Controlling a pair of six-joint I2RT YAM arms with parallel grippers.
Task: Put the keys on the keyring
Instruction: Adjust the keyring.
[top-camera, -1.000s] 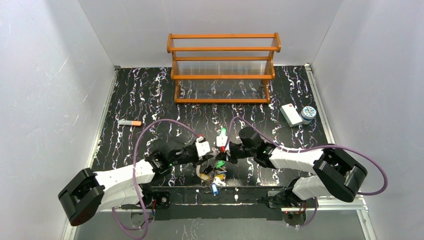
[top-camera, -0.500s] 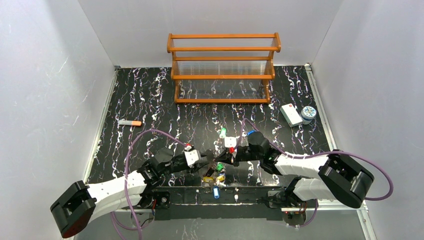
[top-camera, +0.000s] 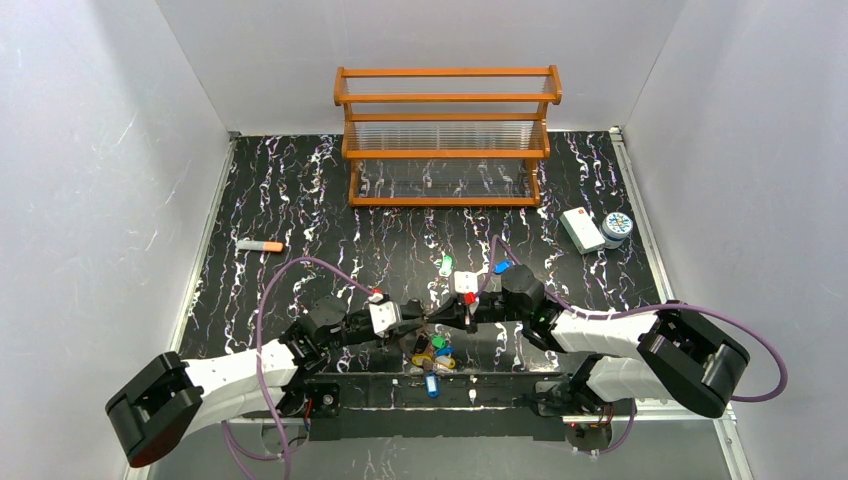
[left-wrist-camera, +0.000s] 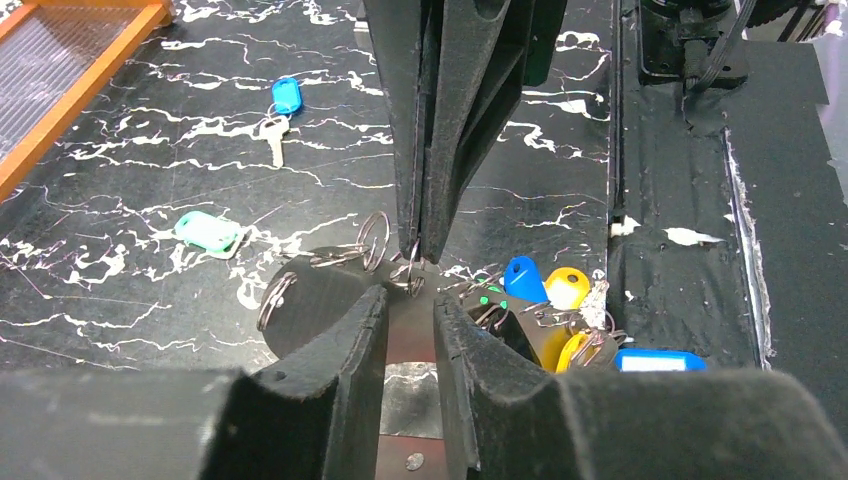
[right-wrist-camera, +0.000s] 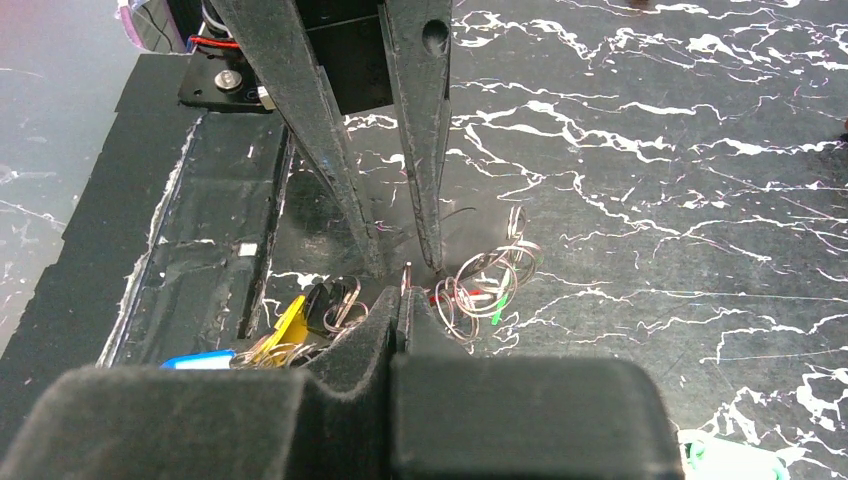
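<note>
Both grippers meet tip to tip over a bunch of keys near the table's front edge. The bunch has blue and yellow heads and tangled silver rings. My right gripper is shut on a thin metal ring, seen edge-on; I cannot tell if it is the keyring. My left gripper faces it with a narrow gap between its jaws, and that ring lies just past its tips, ungripped. A green key and a blue key lie loose farther back.
A wooden rack stands at the back. A white box and a round tin sit at the right. An orange-tipped stick lies at the left. A blue tag rests on the black base strip.
Both arms shifted while staying tip to tip. The right arm rose a little, uncovering the loose blue key. The key bunch shifted slightly below the tips.
</note>
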